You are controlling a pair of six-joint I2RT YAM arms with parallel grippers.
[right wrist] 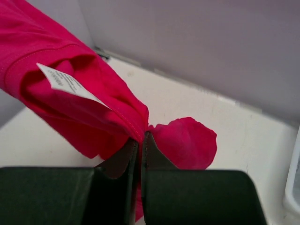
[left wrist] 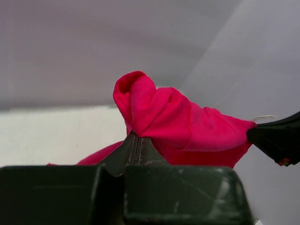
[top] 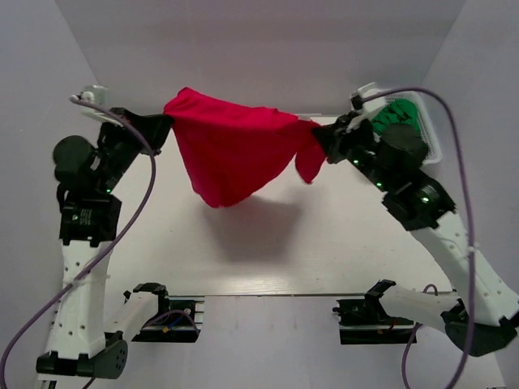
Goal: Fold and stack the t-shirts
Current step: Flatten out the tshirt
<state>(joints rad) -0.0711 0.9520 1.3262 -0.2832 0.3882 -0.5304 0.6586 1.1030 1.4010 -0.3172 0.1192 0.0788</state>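
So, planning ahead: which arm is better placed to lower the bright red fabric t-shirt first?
Left, probably: left gripper and right gripper clamp the bright red fabric t-shirt aloft, but a white lattice basket sits beside the right arm.

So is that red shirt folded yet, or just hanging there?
Not folded. The t-shirt hangs bunched in the air between the left end effector and right end effector, both shut on it.

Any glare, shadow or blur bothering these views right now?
Top view: even light, no glare; the t-shirt casts a soft shadow on the table. Left wrist: left gripper dark and soft, cloth sharp. Right wrist: neck label print too blurred to read.
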